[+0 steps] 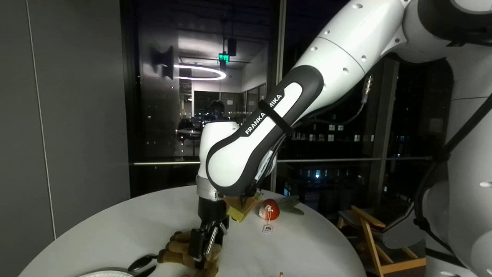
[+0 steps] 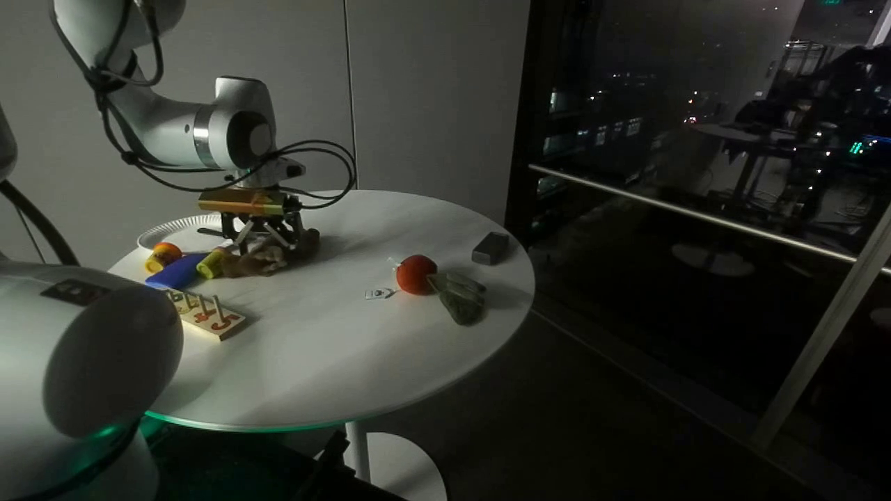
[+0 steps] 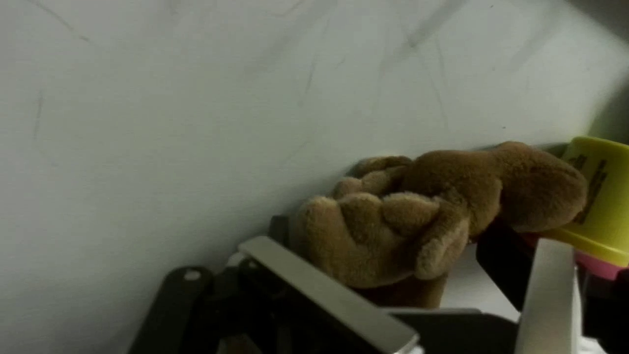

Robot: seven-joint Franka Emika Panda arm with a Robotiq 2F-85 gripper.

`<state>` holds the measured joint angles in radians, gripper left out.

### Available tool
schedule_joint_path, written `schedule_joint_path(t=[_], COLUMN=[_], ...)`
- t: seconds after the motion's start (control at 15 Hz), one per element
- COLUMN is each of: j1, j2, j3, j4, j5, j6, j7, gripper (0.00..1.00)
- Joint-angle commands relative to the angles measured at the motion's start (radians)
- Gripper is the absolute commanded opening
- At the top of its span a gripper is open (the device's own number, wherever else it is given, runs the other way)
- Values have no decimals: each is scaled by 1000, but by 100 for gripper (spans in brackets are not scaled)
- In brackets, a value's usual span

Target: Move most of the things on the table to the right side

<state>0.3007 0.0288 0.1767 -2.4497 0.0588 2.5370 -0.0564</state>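
My gripper (image 2: 268,245) is low over the table, its fingers spread around a brown plush toy (image 2: 252,262). In the wrist view the gripper (image 3: 390,246) has one finger at each side of the plush toy (image 3: 373,241). White table shows between the plush and the right finger. An exterior view shows the gripper (image 1: 205,250) down at the plush (image 1: 177,252). A yellow tub (image 3: 604,191) touches or nearly touches the plush. A red-orange ball (image 2: 416,275) with a tag, a green leafy item (image 2: 461,300) and a dark grey block (image 2: 491,248) lie apart from them.
Near the gripper are a white plate (image 2: 156,235), a black spoon-like item (image 1: 141,262), a blue item (image 2: 179,271) and an orange-yellow tub (image 2: 163,256). A wooden number board (image 2: 219,327) with upright pegs stands near the robot base. The round table's edge (image 2: 390,407) curves around.
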Motion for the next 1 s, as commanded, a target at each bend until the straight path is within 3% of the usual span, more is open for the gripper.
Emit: schedule_joint_path(t=[0.0, 0.2, 0.47, 0.73, 0.93], j1=[-43, -61, -72, -85, -102], j2=[26, 14, 10, -85, -194], j3=[16, 18, 16, 5, -7], j4=[30, 19, 15, -41, -123], j5=[50, 121, 175, 137, 187], j6=[-16, -3, 0, 51, 138], j7=[-55, -111, -137, -55, -24], gripper=[68, 41, 12, 10, 10])
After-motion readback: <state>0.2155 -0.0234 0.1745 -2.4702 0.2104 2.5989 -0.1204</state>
